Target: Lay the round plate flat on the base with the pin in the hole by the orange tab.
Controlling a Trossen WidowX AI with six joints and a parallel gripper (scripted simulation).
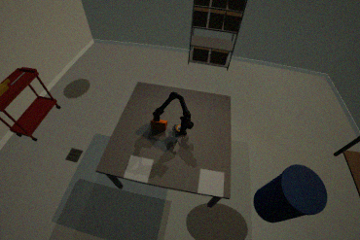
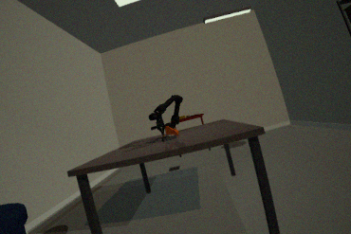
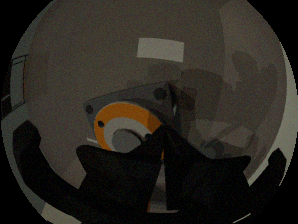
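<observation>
Scene: dim room, one black arm [image 1: 172, 108] bent low over a brown table [image 1: 214, 116], seen from above and from floor level.
Gripper: gripper [image 3: 161, 163] hangs right over the work; jaws pressed together w/ nothing between them, dark fingers meeting in a wedge in the wrist view.
Plate: round orange plate [image 3: 109, 119] sits on the post [image 3: 124, 140] at its centre, on a grey base [image 3: 136, 92] near mid-table, just ahead of the fingertips. Whether the tips touch it: can't tell, too dark.
Tab & hole: orange tab and the hole beside it not made out; part of the plate is hidden behind the fingers.
Pin: not picked out either; dark spots on the base's corners [image 3: 160, 94] could be screws or holes, unclear.
Step in hand (judged): using the closed tips as a pusher to turn the plate about the post.
Doing it well: push near the rim, sideways not down, so the plate spins rather than jams on the pin; go slow approaching alignment so the hole drops over the pin; then lift straight off, no contact left.
Risk: overshoot past the pin, or tips dragging the plate on retreat.
</observation>
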